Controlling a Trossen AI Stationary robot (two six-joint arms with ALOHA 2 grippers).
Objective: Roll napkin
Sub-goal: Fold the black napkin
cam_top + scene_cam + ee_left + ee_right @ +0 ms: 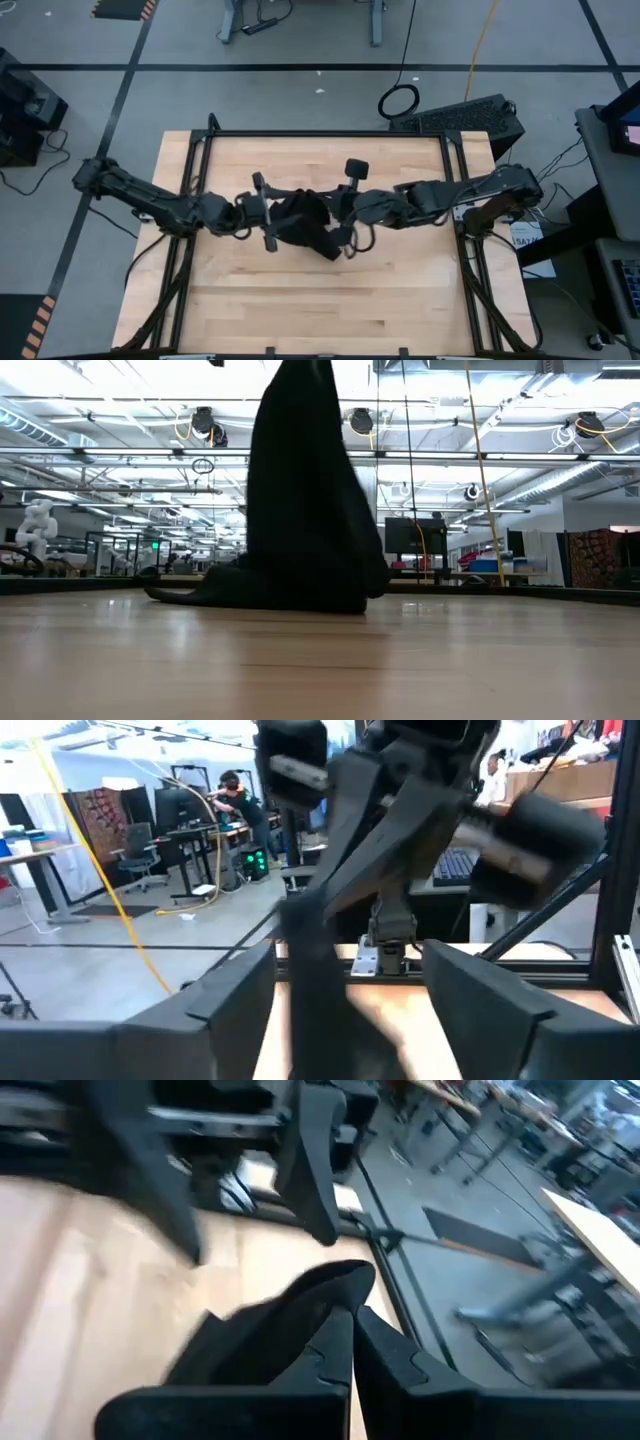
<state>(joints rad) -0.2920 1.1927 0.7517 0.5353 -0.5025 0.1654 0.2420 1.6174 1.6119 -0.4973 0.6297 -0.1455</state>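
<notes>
Near the middle of the wooden table [300,300] we see the napkin [300,222], a soft black cloth. Part of it is lifted up high, and from table height it looks like a tall dark tent [305,490] with its bottom edge still resting on the wood. We cannot find its white tag. Our right gripper [352,1350] has its two fingers pressed together on a fold of the cloth, so it is the one holding the napkin up. From above, this gripper [345,215] sits at the right side of the cloth. Our left gripper [262,212] is at the left side of the cloth, very close to it. Its fingers [230,995] are spread wide apart, with a dark strip of cloth hanging between them, and they do not pinch it. We think we are still at the start: the napkin is bunched and lifted, not flat and not rolled at all. Next, we think the cloth has to be laid down and smoothed out, so that one edge can be turned over and rolled. The left gripper may need to catch the loose side first, or the cloth could flop and bunch up again.
</notes>
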